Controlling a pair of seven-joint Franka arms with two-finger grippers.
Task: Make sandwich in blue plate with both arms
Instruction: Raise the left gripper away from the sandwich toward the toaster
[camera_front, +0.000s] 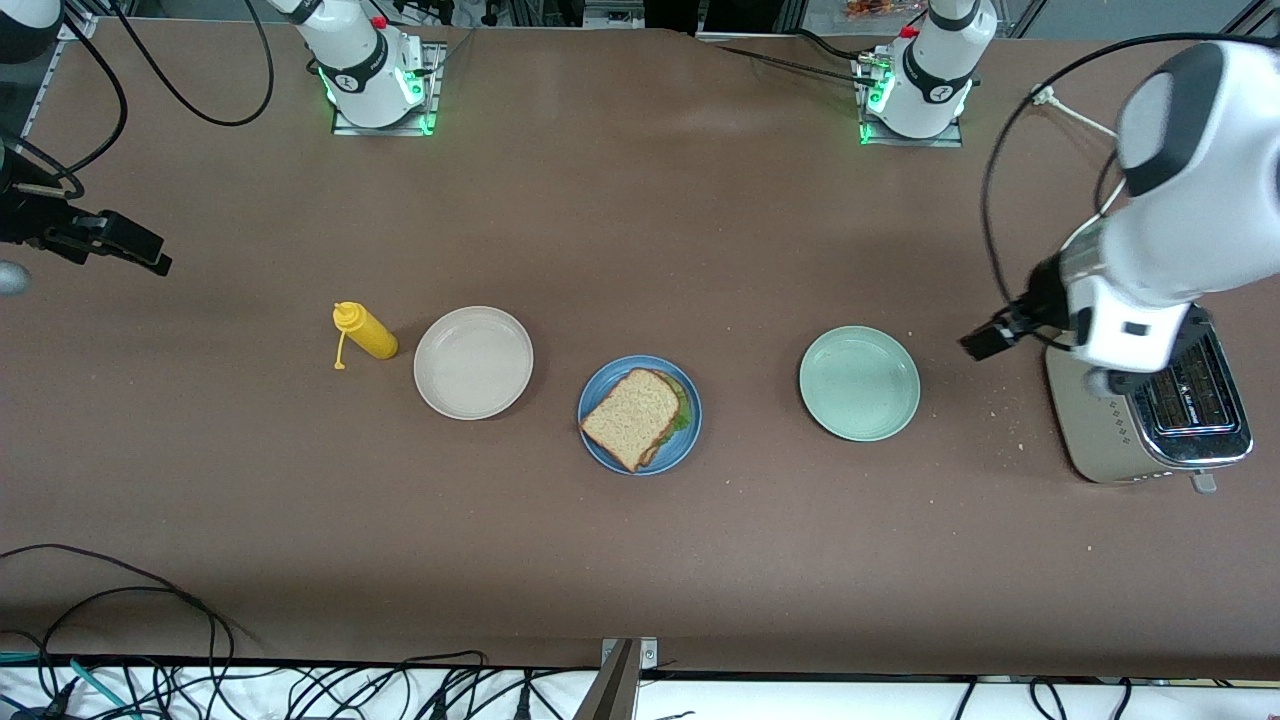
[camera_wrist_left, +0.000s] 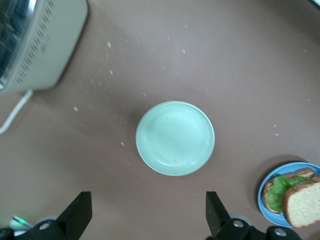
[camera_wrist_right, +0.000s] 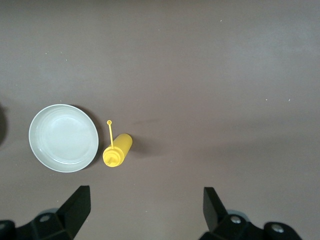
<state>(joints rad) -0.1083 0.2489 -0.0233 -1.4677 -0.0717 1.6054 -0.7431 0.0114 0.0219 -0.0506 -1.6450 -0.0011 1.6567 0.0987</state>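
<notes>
My left gripper (camera_wrist_left: 146, 216) hangs in the air with its fingers spread wide and nothing between them, over the tabletop (camera_front: 640, 200) near the toaster (camera_front: 1160, 420) at my left arm's end. My right gripper (camera_wrist_right: 142, 212) is just as wide open and empty, up over the tabletop at my right arm's end. The sandwich (camera_front: 637, 418) lies in the blue plate (camera_front: 640, 462), about midway between my two arms' ends of the tabletop. Its top slice of brown bread (camera_wrist_left: 304, 200) sits askew, so the ruffled green lettuce (camera_wrist_left: 278, 192) and the edge of the lower slice show at one side. Beside the blue plate toward my left arm's end sits a pale green plate (camera_front: 859, 383) with nothing on it, and crumbs are scattered between it and the toaster. Toward my right arm's end sits a beige plate (camera_front: 473, 362), also bare, and just beside that lies a yellow squeeze bottle (camera_front: 365, 331) on its side, its small cap dangling loose from the nozzle.
</notes>
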